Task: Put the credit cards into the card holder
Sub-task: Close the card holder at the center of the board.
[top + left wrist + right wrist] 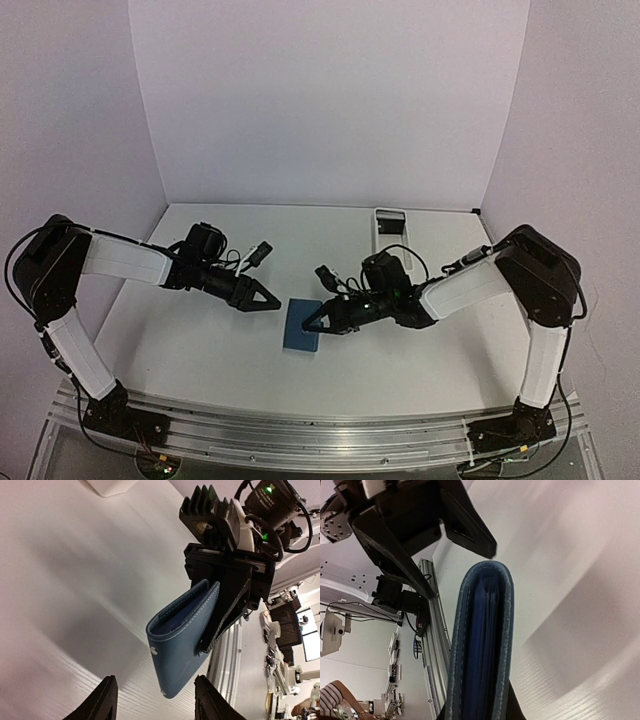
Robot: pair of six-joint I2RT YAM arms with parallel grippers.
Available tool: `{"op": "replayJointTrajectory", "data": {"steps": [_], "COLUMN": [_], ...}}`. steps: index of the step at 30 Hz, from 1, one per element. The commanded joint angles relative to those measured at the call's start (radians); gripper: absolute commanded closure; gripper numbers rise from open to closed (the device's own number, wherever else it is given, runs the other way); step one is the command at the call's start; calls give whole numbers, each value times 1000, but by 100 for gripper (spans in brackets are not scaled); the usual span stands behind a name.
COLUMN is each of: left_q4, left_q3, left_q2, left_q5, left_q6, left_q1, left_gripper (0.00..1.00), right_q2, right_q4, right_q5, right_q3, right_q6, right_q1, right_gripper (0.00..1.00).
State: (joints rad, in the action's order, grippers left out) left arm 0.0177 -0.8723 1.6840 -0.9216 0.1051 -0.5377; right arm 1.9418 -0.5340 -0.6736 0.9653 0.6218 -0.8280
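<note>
The card holder is a dark-blue folded wallet with white stitching. My right gripper is shut on its edge and holds it upright off the table. In the left wrist view the card holder hangs from the right gripper, a snap stud showing on its cover. In the right wrist view the card holder is seen edge-on with blue pages inside. My left gripper is open and empty, just left of it; its fingers stand wide apart below the holder. No loose credit cards show.
A long white tray stands at the back of the white table, right of centre; its corner shows in the left wrist view. Purple walls enclose the table. The metal rail runs along the near edge.
</note>
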Motion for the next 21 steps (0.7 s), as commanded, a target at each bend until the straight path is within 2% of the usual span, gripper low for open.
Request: {"op": "replayJointTrajectory", "data": {"steps": [1,5,9,12,16,21], "left_q4": [77,138,192,254,225,269], "left_q3": [9,46,88,89,38,-19], "left_q2": [-26,-37,40,99,214,316], "left_q5": [82,67,57,55,71,48], "left_q6": [-4,170,307,349,373,419], "left_q1": [1,-53,-81,-93,-113,-113], "left_gripper": [56,75,83,84,85,83], "right_q2": [65,161,256,315,352,394], "right_q4": [-195,-404,-580,-679,-689,-752], "right_q5": [6,9,10,9,7,13], "right_q3": [-13,-32,-43,-43,-22,-14], "right_q6": [145,322,480,572,608,682], "right_q1": [1,1,4,7,7,6], "right_gripper": [100,100,100,100,100,100]}}
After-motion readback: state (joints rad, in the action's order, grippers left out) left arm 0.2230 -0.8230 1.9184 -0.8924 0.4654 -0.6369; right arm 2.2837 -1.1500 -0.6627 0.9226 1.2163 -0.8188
